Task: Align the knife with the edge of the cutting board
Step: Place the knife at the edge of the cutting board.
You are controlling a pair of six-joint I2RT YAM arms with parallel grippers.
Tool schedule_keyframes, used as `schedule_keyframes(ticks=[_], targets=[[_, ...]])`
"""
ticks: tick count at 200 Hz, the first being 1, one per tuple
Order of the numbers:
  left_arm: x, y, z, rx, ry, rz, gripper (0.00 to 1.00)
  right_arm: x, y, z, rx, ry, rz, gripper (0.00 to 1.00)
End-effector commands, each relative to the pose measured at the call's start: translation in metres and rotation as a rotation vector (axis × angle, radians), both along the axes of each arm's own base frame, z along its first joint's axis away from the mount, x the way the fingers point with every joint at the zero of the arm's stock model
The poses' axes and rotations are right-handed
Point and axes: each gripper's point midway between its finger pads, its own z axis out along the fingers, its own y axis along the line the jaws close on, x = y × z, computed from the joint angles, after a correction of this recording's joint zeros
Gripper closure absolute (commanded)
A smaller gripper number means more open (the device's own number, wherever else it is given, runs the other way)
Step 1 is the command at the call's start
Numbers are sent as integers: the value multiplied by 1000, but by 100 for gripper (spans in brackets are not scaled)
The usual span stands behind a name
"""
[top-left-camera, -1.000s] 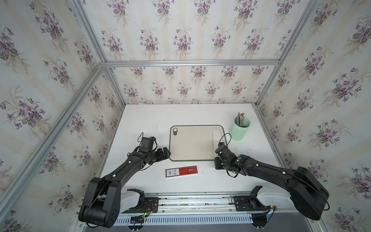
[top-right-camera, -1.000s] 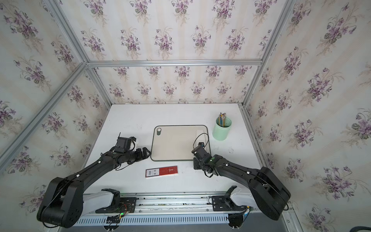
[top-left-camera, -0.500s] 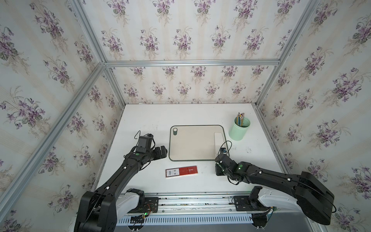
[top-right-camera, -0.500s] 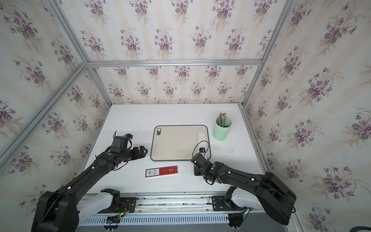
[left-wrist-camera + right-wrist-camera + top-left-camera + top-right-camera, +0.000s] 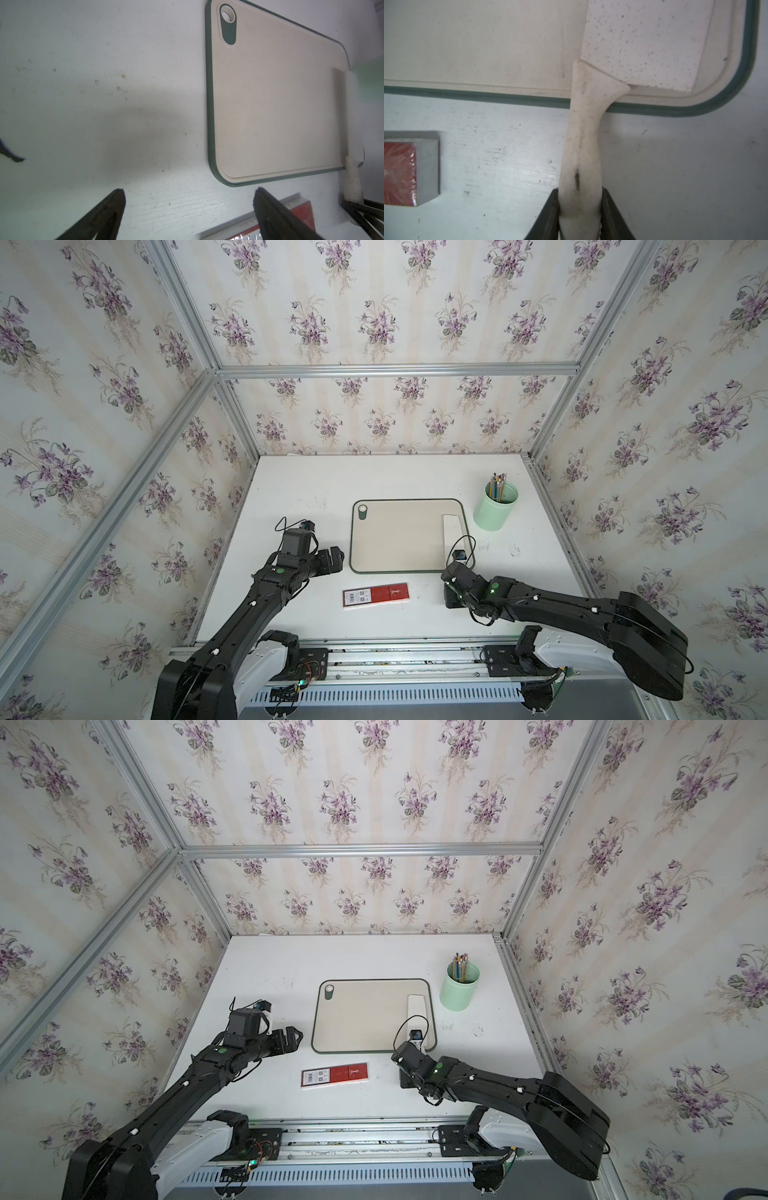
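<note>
Clamps right jaws on knife (image 5: 581, 135) handle overhanging cutting board (image 5: 488, 41) near rim to steer blade along right edge; holds left jaws apart over counter (image 5: 83, 104), clear.

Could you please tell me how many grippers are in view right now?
2. The left gripper is open beside the cutting board; the right gripper grips the knife by its handle, off the board's near edge.
</note>
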Motion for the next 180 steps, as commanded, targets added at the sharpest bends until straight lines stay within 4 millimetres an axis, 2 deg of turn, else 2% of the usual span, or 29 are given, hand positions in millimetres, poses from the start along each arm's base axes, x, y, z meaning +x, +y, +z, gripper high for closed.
schedule_keyframes(ticks=[1, 63, 134, 180], targets=[[5, 0, 2, 4, -20, -1, 0, -8, -12, -4, -36, 36, -23, 100], [8, 0, -2, 7, 2, 4, 0, -21, -8, 9, 42, 67, -1, 100], [8, -1, -3, 7, 0, -1, 0, -26, -17, 4, 19, 96, -48, 100], [7, 0, -2, 6, -3, 2, 0, -27, -16, 3, 19, 101, -40, 100]])
